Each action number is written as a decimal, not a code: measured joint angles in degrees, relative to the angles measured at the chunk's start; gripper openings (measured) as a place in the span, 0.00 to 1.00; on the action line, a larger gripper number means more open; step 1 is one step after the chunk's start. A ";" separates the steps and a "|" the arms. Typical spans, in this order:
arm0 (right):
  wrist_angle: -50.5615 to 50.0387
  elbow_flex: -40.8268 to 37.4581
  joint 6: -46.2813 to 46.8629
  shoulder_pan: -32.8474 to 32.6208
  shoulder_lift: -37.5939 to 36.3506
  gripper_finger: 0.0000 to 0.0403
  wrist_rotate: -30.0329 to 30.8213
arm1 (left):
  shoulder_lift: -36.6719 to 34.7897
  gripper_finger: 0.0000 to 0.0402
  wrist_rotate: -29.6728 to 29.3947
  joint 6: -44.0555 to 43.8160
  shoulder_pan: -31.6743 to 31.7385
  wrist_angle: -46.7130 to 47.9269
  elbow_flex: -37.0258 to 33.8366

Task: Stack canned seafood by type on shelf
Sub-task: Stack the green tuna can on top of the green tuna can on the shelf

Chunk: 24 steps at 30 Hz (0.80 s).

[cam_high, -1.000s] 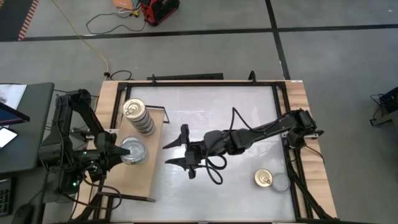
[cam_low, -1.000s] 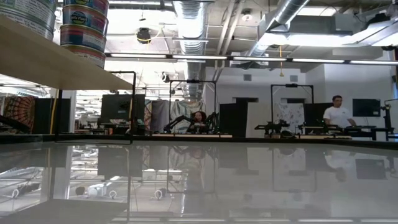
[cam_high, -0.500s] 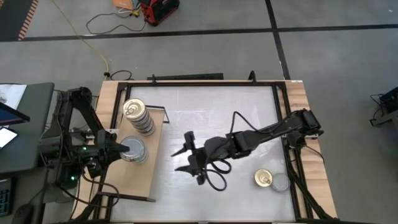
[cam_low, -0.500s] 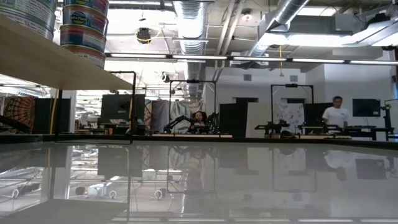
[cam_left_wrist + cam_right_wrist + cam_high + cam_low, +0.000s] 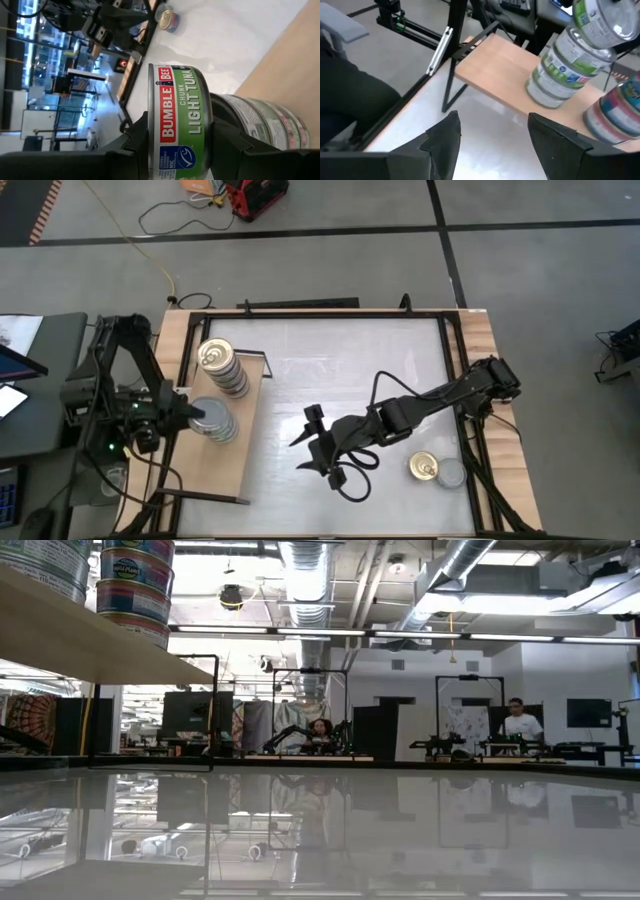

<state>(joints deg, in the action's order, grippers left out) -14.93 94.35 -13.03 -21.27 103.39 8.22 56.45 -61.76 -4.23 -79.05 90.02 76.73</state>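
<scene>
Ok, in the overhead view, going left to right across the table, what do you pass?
Left gripper shut on a silver-topped tin over the shelf → right gripper, open above the white tabletop → gold-topped tin → silver-topped tin beside it.

Table centre (image 5: 350, 370) free; shelf (image 5: 225, 465) stacks (image 5: 222, 366) block.

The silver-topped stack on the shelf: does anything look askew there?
Yes. The top tin, held by the left pincer, sits tilted and offset on the silver-topped stack. The gold-topped stack stands straight.
</scene>
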 joint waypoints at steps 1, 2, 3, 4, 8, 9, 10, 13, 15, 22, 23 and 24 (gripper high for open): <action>0.05 0.00 0.47 -0.20 0.00 0.66 -0.17 | -0.30 0.34 0.12 0.59 0.00 0.04 0.00; 0.20 0.00 0.90 -0.25 0.00 0.66 -0.61 | -0.58 0.34 0.13 1.25 0.00 0.02 0.00; 0.47 0.00 1.02 -0.35 0.00 0.66 -0.86 | -0.84 0.34 0.13 2.02 0.00 0.02 0.00; 0.57 0.00 1.05 -0.48 0.00 0.66 -0.87 | -1.09 0.34 0.13 2.96 0.00 0.04 0.00; 1.25 0.00 2.17 -0.62 0.00 0.66 -0.89 | -2.04 0.34 0.15 6.50 0.00 0.02 0.00; 1.52 0.00 2.55 -0.62 0.00 0.66 -0.91 | -2.37 0.34 0.30 6.99 0.00 0.01 0.00; 1.78 0.00 2.76 -0.62 0.00 0.66 -0.91 | -2.74 0.34 0.58 7.46 0.01 0.02 0.00; 2.24 0.00 2.98 -0.83 0.00 0.66 -0.91 | -3.65 0.34 2.01 7.94 0.02 0.04 0.00; 2.44 0.00 2.99 -0.96 0.00 0.66 -0.91 | -4.13 0.34 2.56 8.02 0.15 0.00 0.00; 4.84 0.00 2.66 -1.54 0.00 0.66 -3.11 | -5.16 0.34 5.68 8.53 4.13 0.00 0.00; 5.00 0.00 2.67 -1.56 0.00 0.66 -3.42 | -5.18 0.34 6.03 8.78 4.84 0.04 0.00; 5.04 0.00 2.68 -1.56 0.00 0.66 -3.64 | -5.19 0.34 6.00 8.77 5.60 0.05 0.00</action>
<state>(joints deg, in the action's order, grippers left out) -9.88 94.35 -10.35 -22.83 103.39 4.58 51.26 -55.76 4.54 -73.45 90.07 76.73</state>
